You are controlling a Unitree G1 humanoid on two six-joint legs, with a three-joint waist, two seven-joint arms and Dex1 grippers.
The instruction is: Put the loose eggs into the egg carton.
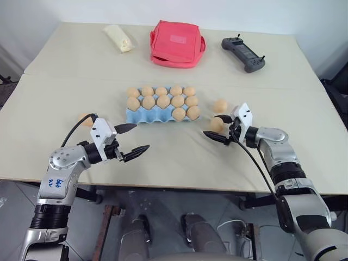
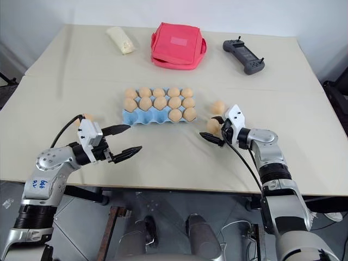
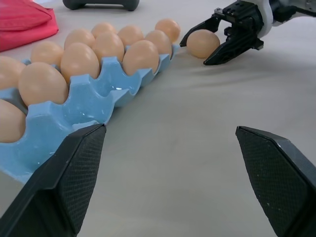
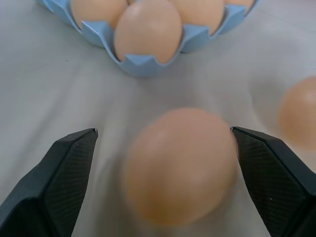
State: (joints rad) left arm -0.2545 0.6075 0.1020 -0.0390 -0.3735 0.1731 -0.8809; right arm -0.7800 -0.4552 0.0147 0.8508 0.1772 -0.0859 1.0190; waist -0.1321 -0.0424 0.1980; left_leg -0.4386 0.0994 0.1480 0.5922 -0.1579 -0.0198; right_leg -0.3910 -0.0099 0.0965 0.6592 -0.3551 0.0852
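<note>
The light blue egg carton (image 1: pixel 142 116) lies mid-table with its back and middle rows full and two eggs at the right end of the front row. Three loose eggs lie on the table. One egg (image 1: pixel 216 124) sits between the fingers of my right gripper (image 1: pixel 218 128), which is open around it without pinching; the right wrist view shows this egg (image 4: pixel 180 165) close up. Another egg (image 1: pixel 220 105) lies just behind it. The third egg (image 1: pixel 84 119) lies left of the carton, behind my left arm. My left gripper (image 1: pixel 138 137) hovers open and empty in front of the carton's left end.
A red fabric bag (image 1: pixel 178 43), a pale yellow wrapped lump (image 1: pixel 118 38) and a black controller (image 1: pixel 243 54) lie along the back of the table. The table's front edge runs just below both grippers.
</note>
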